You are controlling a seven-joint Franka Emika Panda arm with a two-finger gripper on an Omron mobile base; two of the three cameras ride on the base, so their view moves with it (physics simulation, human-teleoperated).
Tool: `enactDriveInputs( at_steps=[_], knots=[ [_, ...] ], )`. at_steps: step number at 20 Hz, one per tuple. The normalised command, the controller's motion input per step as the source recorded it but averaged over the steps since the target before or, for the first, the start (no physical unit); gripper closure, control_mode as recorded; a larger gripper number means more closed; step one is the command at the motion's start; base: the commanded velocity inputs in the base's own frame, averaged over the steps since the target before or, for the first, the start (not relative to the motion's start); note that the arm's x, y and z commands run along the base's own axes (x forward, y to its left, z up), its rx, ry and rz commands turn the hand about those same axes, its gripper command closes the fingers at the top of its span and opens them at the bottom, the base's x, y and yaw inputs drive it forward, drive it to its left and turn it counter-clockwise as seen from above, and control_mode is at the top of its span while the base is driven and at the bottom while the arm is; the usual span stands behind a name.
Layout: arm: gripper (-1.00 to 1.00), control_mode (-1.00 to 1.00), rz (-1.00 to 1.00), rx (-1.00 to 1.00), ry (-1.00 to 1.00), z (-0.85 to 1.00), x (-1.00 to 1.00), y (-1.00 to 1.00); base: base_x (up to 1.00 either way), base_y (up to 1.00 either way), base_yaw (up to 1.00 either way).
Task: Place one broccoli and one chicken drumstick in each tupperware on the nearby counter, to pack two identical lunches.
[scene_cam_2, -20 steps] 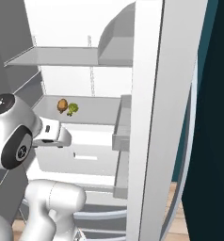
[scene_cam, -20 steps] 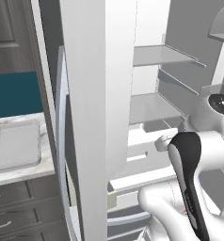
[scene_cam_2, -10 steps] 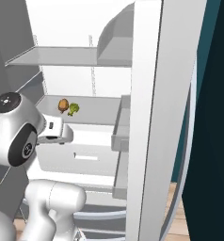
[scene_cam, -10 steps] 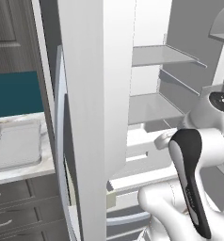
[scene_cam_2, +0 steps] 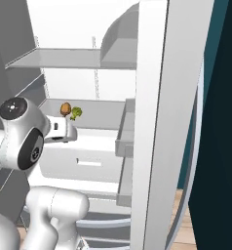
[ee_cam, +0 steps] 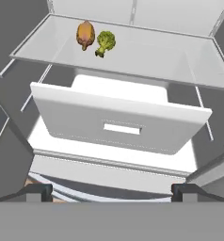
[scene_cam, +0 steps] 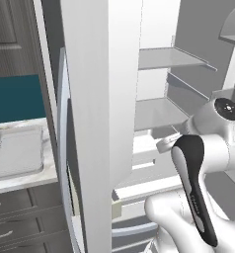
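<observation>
A brown chicken drumstick (ee_cam: 85, 34) and a green broccoli (ee_cam: 105, 41) lie side by side on a glass fridge shelf (ee_cam: 147, 56), touching or nearly so. They also show in the right base view, drumstick (scene_cam_2: 65, 108) left of broccoli (scene_cam_2: 76, 113). My gripper (ee_cam: 111, 192) is open with nothing between its fingertips (ee_cam: 38, 192), and hangs in front of and below the shelf, well short of the food. A pale grey tupperware (scene_cam: 18, 157) lies empty on the white marble counter (scene_cam: 48, 170) left of the fridge.
A white fridge drawer (ee_cam: 118, 124) is pulled out below the food shelf, between gripper and food. The open fridge door (scene_cam: 99, 123) stands between the arm and the counter. Another open door (scene_cam_2: 157, 127) is on the right. Upper shelf (scene_cam_2: 64, 58) overhangs the food.
The hand has crept slightly upward and toward the fridge shelf. The drumstick and broccoli have not moved, and the jaws stay wide.
</observation>
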Motion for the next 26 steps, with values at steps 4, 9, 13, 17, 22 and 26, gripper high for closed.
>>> enactDriveInputs(
  at_steps=[4, 9, 13, 17, 22, 26],
  knots=[
    [-1.0, -1.0, 0.0, 0.01, 0.0, 0.0, 0.38, 0.06, 0.0, 0.0, 0.0],
    [-1.0, -1.0, 0.0, 0.08, 0.0, 0.0, 0.4, 0.0, 0.0, 0.0, 0.0],
    [-1.0, -1.0, 0.0, 0.08, 0.0, 0.0, 0.38, 0.08, 0.0, 0.0, 0.0],
    [-1.0, -1.0, 0.0, 0.05, 0.0, 0.0, 0.39, 0.2, 0.0, 0.0, 0.0],
    [-1.0, -1.0, -0.01, 0.07, 0.0, 0.0, 0.41, 0.1, 0.0, 0.0, 0.0],
    [-1.0, -1.0, -0.02, 0.05, 0.0, -0.02, 0.38, 0.04, 0.0, 0.0, 0.0]
  ],
)
